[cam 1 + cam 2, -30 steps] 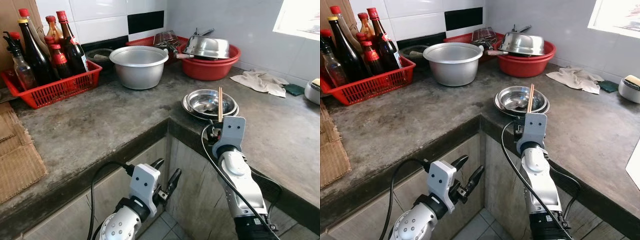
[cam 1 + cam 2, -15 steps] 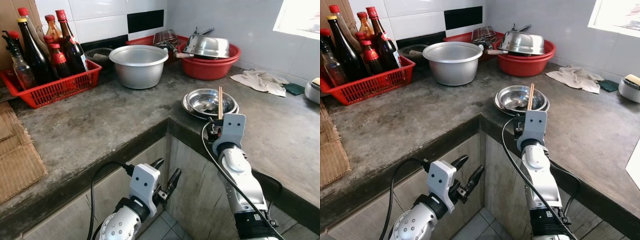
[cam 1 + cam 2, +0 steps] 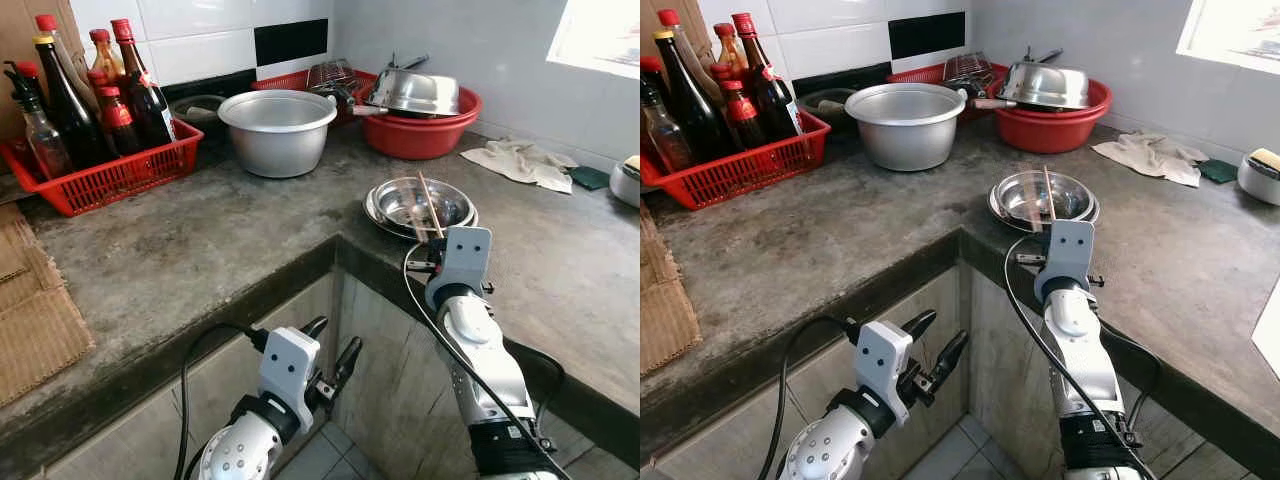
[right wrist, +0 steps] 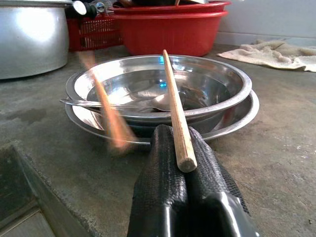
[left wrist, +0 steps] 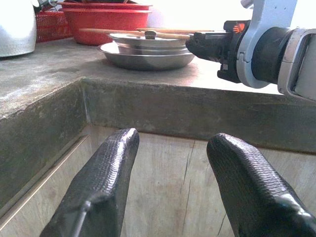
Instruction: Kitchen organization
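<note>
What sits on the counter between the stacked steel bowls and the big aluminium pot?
Nothing: in the left eye view, bare grey counter runs from the steel bowls to the aluminium pot.

The right gripper point(image 4: 185, 163), fingers pressed together, carries a wooden chopstick point(image 4: 175, 111) on top reaching over the near rim of the stacked steel bowls point(image 4: 237, 96), with a second, blurred chopstick point(image 4: 106, 111) beside it and a red basin point(image 4: 170, 29) behind the bowls.
</note>
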### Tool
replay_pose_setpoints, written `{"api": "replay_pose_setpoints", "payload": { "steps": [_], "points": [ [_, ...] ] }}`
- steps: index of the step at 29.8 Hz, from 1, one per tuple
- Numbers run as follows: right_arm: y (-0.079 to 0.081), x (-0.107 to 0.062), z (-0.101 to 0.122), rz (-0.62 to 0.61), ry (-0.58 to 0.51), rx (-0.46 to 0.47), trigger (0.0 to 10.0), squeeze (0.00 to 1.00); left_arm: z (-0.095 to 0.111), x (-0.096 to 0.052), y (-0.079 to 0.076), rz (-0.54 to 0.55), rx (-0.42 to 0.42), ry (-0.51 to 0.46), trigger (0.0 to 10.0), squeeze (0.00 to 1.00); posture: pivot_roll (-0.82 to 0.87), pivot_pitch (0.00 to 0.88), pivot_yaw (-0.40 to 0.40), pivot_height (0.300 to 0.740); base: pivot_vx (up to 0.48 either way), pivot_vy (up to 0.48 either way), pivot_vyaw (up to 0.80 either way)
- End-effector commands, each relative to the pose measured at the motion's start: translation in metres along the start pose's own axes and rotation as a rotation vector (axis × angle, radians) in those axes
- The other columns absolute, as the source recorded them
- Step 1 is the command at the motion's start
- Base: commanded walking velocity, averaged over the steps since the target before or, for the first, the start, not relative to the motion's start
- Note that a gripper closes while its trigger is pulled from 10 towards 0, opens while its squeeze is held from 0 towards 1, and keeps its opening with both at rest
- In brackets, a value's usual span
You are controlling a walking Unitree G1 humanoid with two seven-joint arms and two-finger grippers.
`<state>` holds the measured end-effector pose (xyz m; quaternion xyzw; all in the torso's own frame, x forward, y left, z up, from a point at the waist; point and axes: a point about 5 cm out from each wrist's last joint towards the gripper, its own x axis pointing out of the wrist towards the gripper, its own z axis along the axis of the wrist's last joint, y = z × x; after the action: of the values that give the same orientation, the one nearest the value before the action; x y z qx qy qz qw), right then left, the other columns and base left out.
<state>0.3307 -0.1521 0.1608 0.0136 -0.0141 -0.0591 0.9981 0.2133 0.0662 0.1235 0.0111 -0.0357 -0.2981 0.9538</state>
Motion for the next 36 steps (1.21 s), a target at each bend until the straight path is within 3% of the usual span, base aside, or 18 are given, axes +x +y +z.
{"api": "replay_pose_setpoints", "payload": {
  "steps": [1, 4, 5, 6, 7, 8, 15, 16, 19, 20, 22, 31, 32, 36],
  "points": [
    [0.0009, 0.0026, 0.0072, 0.005, -0.026, 0.009, 0.0, 0.0, 0.0054, 0.0006, -0.0002, 0.0, 0.015, -0.03, 10.0, 0.0, 0.06, 0.02, -0.046, 0.74, 0.0, 0.0, 0.0],
    [0.0007, 0.0025, 0.0073, 0.005, -0.026, 0.008, 0.1, 0.0, 0.0054, 0.0006, -0.0001, 0.001, 0.016, -0.03, 10.0, 0.0, 0.06, 0.02, -0.046, 0.74, 0.0, 0.0, 0.0],
    [0.0004, 0.0026, 0.0076, 0.002, -0.027, 0.006, 1.8, 0.0, 0.0055, 0.0006, -0.0001, 0.001, 0.016, -0.03, 10.0, 0.0, 0.06, 0.018, -0.047, 0.74, 0.0, 0.0, 0.0],
    [0.0001, 0.0028, 0.0078, 0.001, -0.028, 0.003, 9.2, 0.0, 0.0053, 0.0005, -0.0003, 0.002, 0.017, -0.029, 10.0, 0.0, 0.06, 0.017, -0.047, 0.74, 0.0, 0.0, 0.0],
    [0.0, 0.0028, 0.0078, 0.001, -0.027, 0.002, 9.2, 0.0, 0.0053, 0.0004, -0.0003, 0.002, 0.018, -0.029, 10.0, 0.0, 0.06, 0.017, -0.047, 0.74, 0.0, 0.0, 0.0],
    [-0.0001, 0.0031, 0.0082, 0.0, -0.028, -0.002, 10.0, 0.0, 0.0052, 0.0005, -0.0003, 0.002, 0.018, -0.029, 10.0, 0.0, 0.06, 0.017, -0.048, 0.74, 0.0, 0.0, 0.0],
    [-0.0006, 0.0039, 0.0103, -0.009, -0.036, -0.009, 10.0, 0.0, 0.005, 0.0007, 0.0, 0.002, 0.019, -0.029, 10.0, 0.0, 0.06, 0.013, -0.048, 0.74, 0.0, 0.0, 0.0],
    [-0.0008, 0.0039, 0.0107, -0.011, -0.039, -0.012, 10.0, 1.0, 0.005, 0.0009, -0.0001, 0.002, 0.02, -0.029, 10.0, 0.0, 0.06, 0.011, -0.047, 0.74, 0.0, 0.0, 0.0],
    [-0.0005, 0.0042, 0.011, -0.01, -0.041, -0.016, 10.0, 1.0, 0.005, 0.0015, -0.0001, 0.001, 0.022, -0.03, 10.0, 0.0, 0.06, 0.01, -0.048, 0.74, 0.0, 0.0, 0.0],
    [-0.0002, 0.0042, 0.0109, -0.006, -0.039, -0.018, 10.0, 0.06, 0.005, 0.0015, 0.0, 0.001, 0.022, -0.03, 10.0, 0.0, 0.06, 0.01, -0.046, 0.74, 0.0, 0.0, 0.0],
    [-0.0004, 0.0044, 0.0105, -0.009, -0.036, -0.01, 10.0, 0.0, 0.0047, 0.0018, -0.0002, 0.001, 0.022, -0.03, 10.0, 0.0, 0.06, 0.01, -0.048, 0.74, 0.0, 0.0, 0.0],
    [-0.0017, 0.0049, 0.012, -0.017, -0.039, -0.018, 10.0, 0.0, 0.0054, 0.0019, 0.0, 0.004, 0.024, -0.032, 10.0, 0.0, 0.06, 0.011, -0.047, 0.74, 0.0, 0.0, 0.0],
    [-0.0028, 0.0056, 0.0125, -0.021, -0.041, -0.021, 0.0, 0.0, 0.0054, 0.0021, 0.0001, 0.005, 0.025, -0.032, 10.0, 0.0, 0.06, 0.015, -0.048, 0.74, 0.0, 0.0, 0.0],
    [-0.0038, 0.0065, 0.0129, -0.023, -0.04, -0.023, 0.0, 0.0, 0.0051, 0.0024, 0.0007, 0.008, 0.026, -0.031, 10.0, 0.0, 0.06, 0.015, -0.047, 0.74, 0.0, 0.0, 0.0]
  ]
}}
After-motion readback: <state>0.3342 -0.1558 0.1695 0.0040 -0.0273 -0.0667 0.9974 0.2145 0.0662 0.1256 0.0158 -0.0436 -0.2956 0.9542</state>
